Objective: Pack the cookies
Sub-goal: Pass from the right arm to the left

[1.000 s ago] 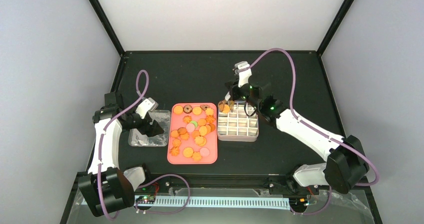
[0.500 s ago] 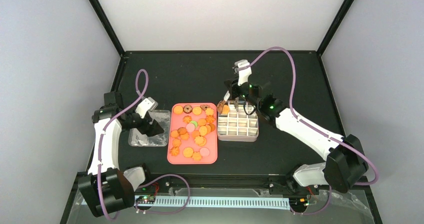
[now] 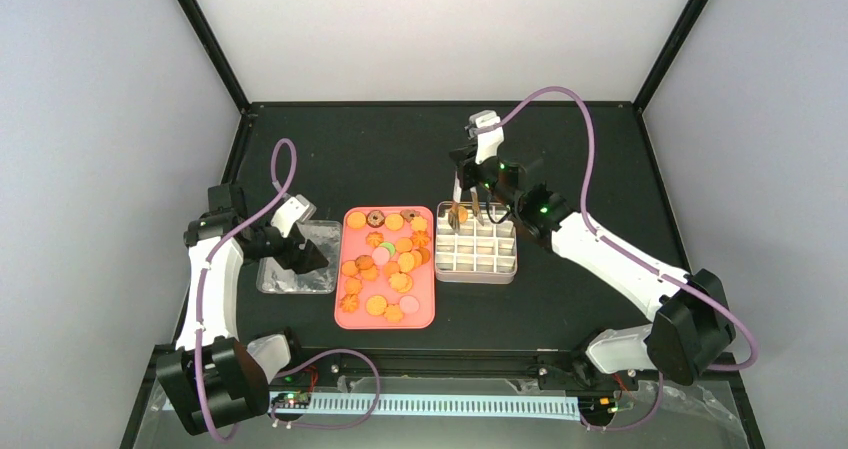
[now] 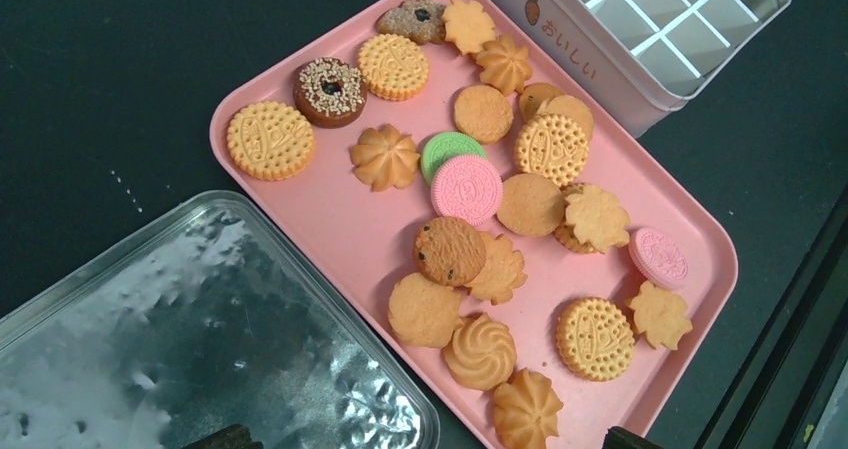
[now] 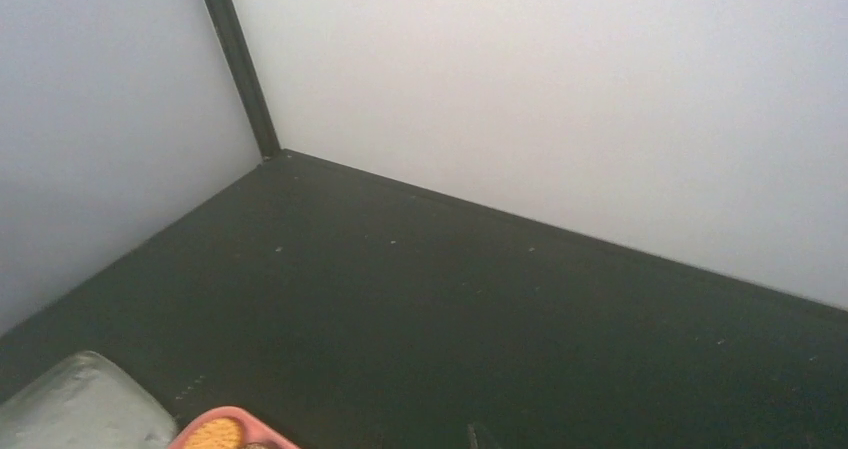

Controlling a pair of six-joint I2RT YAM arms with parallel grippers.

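Several cookies [image 3: 385, 259], mostly orange-golden with a few brown, pink and green ones, lie on the pink tray [image 3: 345, 314]; the left wrist view shows them close up [image 4: 480, 269]. My left gripper [image 3: 305, 259] hangs open over the silver lid, its fingertips [image 4: 215, 437] at the frame's bottom edge with nothing between them. My right gripper [image 3: 472, 211] points down over the far-left corner of the white gridded tin [image 3: 477, 269]. An orange cookie [image 3: 460, 212] shows at its fingers; whether it is held I cannot tell. The right wrist view shows almost none of its fingers.
A silver lid [image 3: 297, 279] lies left of the pink tray [image 4: 330, 239], also large in the left wrist view [image 4: 150, 329]. The tin [image 4: 600, 64] stands right of the tray. Black bars frame the black table. The right wrist view sees the tray corner [image 5: 235, 419].
My right gripper has shifted slightly right and back over the tin's far-left corner, and the orange cookie patch there looks smaller. The left arm has not moved.
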